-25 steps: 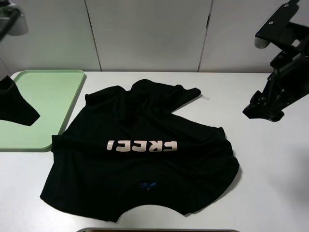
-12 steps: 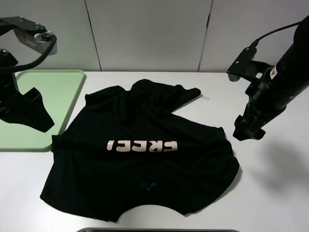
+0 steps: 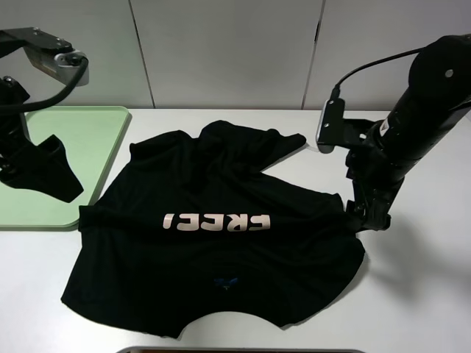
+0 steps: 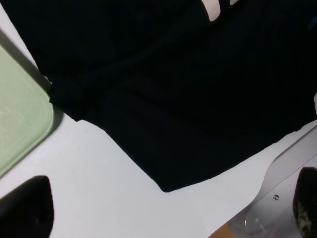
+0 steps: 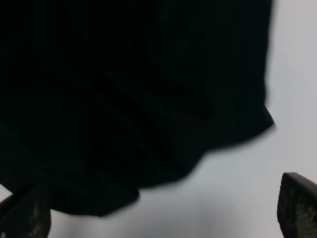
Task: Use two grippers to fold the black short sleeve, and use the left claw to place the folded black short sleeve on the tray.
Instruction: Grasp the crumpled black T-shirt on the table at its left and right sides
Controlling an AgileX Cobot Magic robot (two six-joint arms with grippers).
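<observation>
The black short sleeve [image 3: 213, 235] lies crumpled on the white table, its white letters [image 3: 217, 220] upside down and the neck label [image 3: 225, 282] toward the front. Part of its left edge rests against the pale green tray [image 3: 70, 143]. My left gripper [image 3: 43, 170] hangs open over the tray's near part, just left of the shirt; the left wrist view shows the shirt's edge [image 4: 163, 99] and the tray corner [image 4: 20, 124] beyond the open gripper [image 4: 166, 213]. Well above the shirt's right edge, my right gripper [image 3: 366, 213] is open, with the hem [image 5: 129, 109] just ahead of it.
White wall panels [image 3: 228, 51] rise behind the table. Bare tabletop [image 3: 419, 279] lies to the right and front right of the shirt. A dark strip [image 3: 239, 351] shows at the table's front edge.
My right arm has swung down and leftward from the far right to above the shirt's right edge. The left arm came in over the tray and has barely moved in the last half second.
</observation>
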